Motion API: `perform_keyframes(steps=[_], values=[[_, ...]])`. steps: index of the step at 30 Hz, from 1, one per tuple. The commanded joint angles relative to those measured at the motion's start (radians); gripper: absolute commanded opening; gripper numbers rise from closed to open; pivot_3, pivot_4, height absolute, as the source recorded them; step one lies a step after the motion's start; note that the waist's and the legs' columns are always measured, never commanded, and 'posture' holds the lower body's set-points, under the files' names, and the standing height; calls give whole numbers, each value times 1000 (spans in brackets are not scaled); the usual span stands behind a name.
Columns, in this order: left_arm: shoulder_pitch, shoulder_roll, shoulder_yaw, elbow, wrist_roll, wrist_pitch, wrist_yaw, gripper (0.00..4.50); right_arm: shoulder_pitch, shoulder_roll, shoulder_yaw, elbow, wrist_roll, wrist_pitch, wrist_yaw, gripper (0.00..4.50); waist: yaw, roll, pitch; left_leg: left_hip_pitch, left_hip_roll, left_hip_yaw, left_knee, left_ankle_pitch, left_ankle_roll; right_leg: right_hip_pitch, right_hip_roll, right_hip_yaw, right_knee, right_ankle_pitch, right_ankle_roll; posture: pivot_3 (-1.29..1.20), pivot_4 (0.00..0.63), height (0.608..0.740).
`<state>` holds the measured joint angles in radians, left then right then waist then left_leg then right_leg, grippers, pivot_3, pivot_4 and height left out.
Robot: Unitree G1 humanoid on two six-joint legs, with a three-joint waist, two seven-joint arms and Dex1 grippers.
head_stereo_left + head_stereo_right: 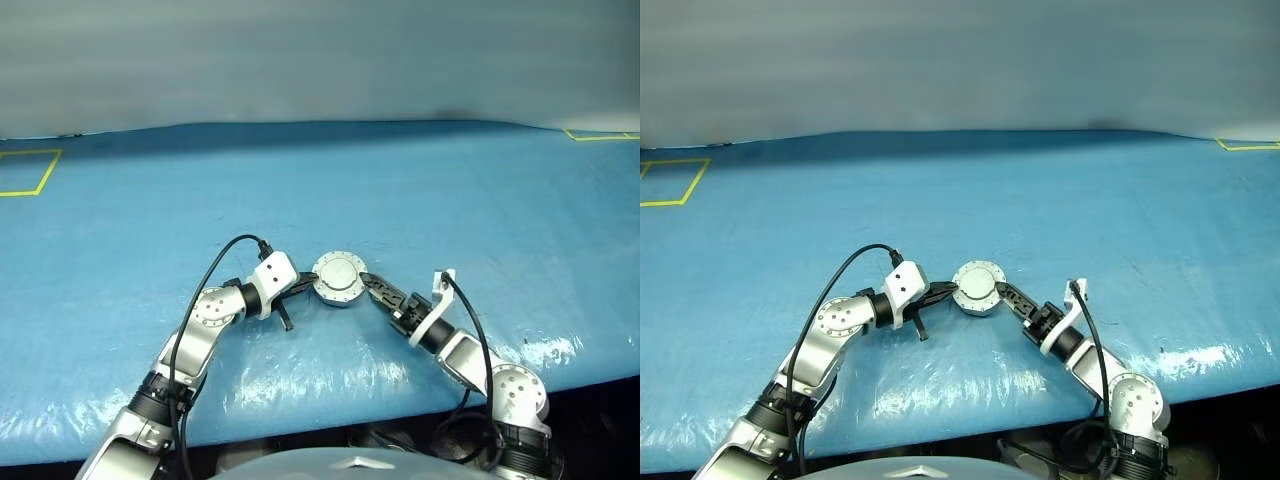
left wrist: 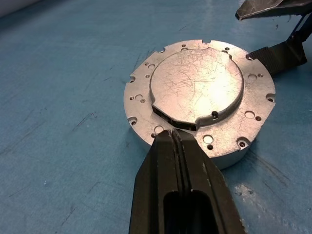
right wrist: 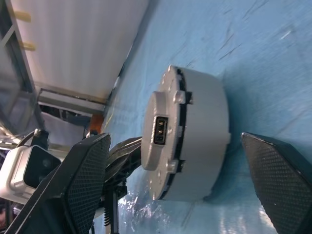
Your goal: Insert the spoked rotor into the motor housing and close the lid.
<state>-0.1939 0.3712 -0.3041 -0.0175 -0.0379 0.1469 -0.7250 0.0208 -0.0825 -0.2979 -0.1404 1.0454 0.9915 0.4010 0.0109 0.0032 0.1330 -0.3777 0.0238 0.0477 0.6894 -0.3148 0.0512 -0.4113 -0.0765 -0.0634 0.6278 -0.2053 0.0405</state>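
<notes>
The motor housing (image 1: 338,280) sits on the blue counter (image 1: 400,200) near the robot, between the two arms; the lid (image 2: 197,87) lies flat on top of it, so the rotor, presumably inside, cannot be seen. The left pincer (image 2: 174,139) has its fingers pressed together, tip against the housing's left rim; the right pincer (image 3: 175,180) stands spread wide, rolled on its side, one finger to each side of the housing, not touching it. Judgement: the closing step appears almost complete; to finish well, keep the left tip steady as a brace, confirm the lid sits flush all round, and avoid nudging the housing when drawing the right pincer clear.
</notes>
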Motion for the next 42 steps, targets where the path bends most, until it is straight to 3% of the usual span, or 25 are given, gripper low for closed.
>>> perform_keyframes(steps=[1, 5, 6, 8, 14, 17, 28, 32, 36, 42], values=[[12, 13, -15, -8, 17, 22, -8, 0, -28, 7, 44, 0, -4, -22, 28, 4483, 0, 0, 0, 0, 0, 0, 0, 0, 0, 0, 0, 0, 0, 0, 0, 0, 150, 740], [18, 15, -19, -7, 20, 21, -5, 0, -41, 17, 80, 21, -31, -39, 24, 4483, -2, 0, 0, 0, 0, 0, 0, 0, 0, 0, 0, 1, 0, 0, 0, 0, 150, 740], [18, 15, -19, -8, 20, 22, -4, 0, -43, 21, 80, 24, -34, -46, 22, 4306, -5, 0, 0, 0, 0, 0, 0, 0, 0, 0, 0, 1, 0, 0, 0, 0, 150, 740], [21, 14, -20, -12, 18, 23, -4, 0, -43, 21, 85, 26, -41, -55, 29, 3846, -9, 0, 0, 0, 0, 0, 0, 0, 0, 0, 0, 1, 0, 0, 0, 0, 150, 740], [21, 10, -23, -12, 21, 24, 0, 0, -41, 17, 99, 36, -61, -60, 39, 1909, -15, 1, 0, 0, 0, 0, 0, 0, 0, 0, 0, 1, 0, 1, 2, 0, 150, 740], [22, 8, -25, -9, 27, 21, -1, 0, -41, 13, 94, 36, -58, -62, 42, 1205, -17, 1, 0, 0, 0, 0, 0, 0, 0, 0, 0, 1, 0, 1, 1, 0, 150, 740], [28, 14, 3, -35, 1, 20, -20, 0, -35, 32, 107, 54, -84, -69, 19, 1183, -20, 1, 0, 0, 0, 0, 0, 0, 0, 0, 0, 1, 0, 1, 2, 0, 150, 740], [51, 29, 55, -106, -117, 50, -94, 0, -35, 41, 89, 57, -72, -71, 15, 1183, -25, 1, 1, 0, 0, 1, 0, 0, 0, -1, 0, 2, 0, 1, 1, 0, 150, 740], [77, 69, 175, -211, -339, 138, -192, 0, -47, 76, 46, 50, 2, -47, -33, 1183, -26, 1, 2, -1, 2, 1, 0, 0, 0, -2, 1, 1, 1, 1, 1, 0, 150, 740], [105, 60, 334, -212, -475, 230, -115, 0, -93, 142, -14, 48, 153, -25, -76, 1183, -26, 4, 5, -1, 2, 1, 0, 1, -1, -3, 1, 2, 1, 0, 0, 0, 150, 740]])
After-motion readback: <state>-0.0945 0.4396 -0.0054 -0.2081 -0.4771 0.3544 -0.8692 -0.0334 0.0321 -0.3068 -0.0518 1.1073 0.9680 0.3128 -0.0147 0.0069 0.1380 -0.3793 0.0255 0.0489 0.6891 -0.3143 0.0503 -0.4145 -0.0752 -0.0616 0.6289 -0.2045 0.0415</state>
